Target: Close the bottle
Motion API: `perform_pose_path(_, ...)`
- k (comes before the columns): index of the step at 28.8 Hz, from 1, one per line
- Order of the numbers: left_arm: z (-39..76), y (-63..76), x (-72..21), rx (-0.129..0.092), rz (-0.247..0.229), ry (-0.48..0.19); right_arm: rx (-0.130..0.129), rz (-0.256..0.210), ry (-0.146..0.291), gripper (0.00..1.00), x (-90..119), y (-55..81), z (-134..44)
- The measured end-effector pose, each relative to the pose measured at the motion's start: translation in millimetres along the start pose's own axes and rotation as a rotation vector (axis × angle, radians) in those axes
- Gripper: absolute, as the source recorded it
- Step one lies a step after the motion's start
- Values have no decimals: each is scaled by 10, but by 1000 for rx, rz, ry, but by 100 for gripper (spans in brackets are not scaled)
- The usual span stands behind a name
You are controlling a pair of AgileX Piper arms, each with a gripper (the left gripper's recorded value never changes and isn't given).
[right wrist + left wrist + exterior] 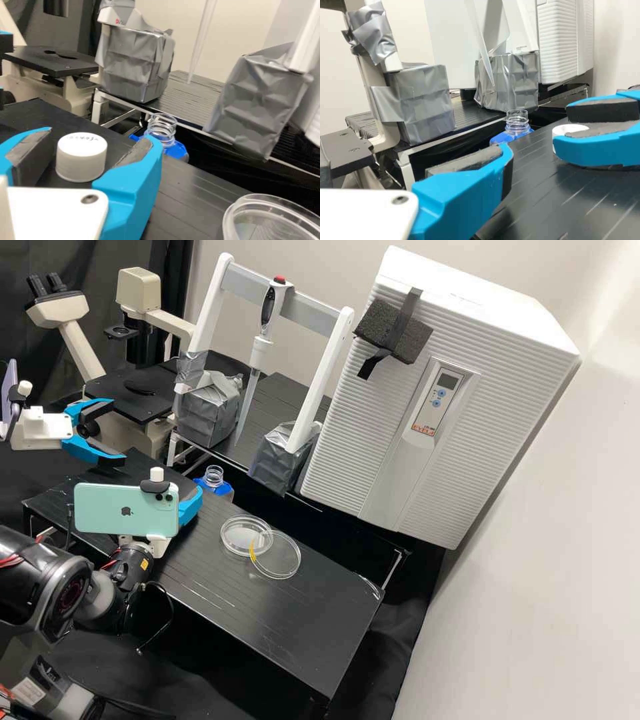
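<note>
**Item: clear plastic bottle with blue body and bare threaded neck** (215, 478) (516, 120) (162, 127). Stood upright at the rear edge of the ribbed black bench (300, 613), mouth open, nothing on the threads.

**Item: white round screw cap** (81, 152) (570, 130). Sat between the blue fingers of the right gripper (189, 503) (95, 147), which looked pressed in on its sides. It was just beside the bottle on the near side, not over the neck and apart from it. The left wrist view showed it side-on, level with or a little below the bottle's mouth.

**Item: left gripper** (110, 430). Fingers spread, nothing between them. It hung well apart from the bottle, off the bench's far left side, facing it.

**Progress, as judged:** cap appeared secured and brought close; that much was done. Left to do: carry the cap over the open neck, seat it square on the threads, turn it down, let go. The bottle was unbraced, so it could tip or spin under the cap unless the free gripper steadied it.

**Also present:** two clear shallow round dishes (261, 545) (270, 220) overlapping at mid-bench, well apart from the bottle.
</note>
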Motion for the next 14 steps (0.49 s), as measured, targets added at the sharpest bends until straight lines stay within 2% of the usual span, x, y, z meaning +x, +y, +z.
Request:
perform_pose_path(5, -1, 0, 0, -1, 1, 1, 1, -18, 10, 0, 10, -33, -17)
perform_pose_path(11, -3, 1, 0, 0, 1, 3, 0, -20, 10, 0, 32, -29, -17)
perform_pose_path(14, -6, 1, 0, 18, 1, 7, 0, -23, 10, 0, 34, -34, -15)
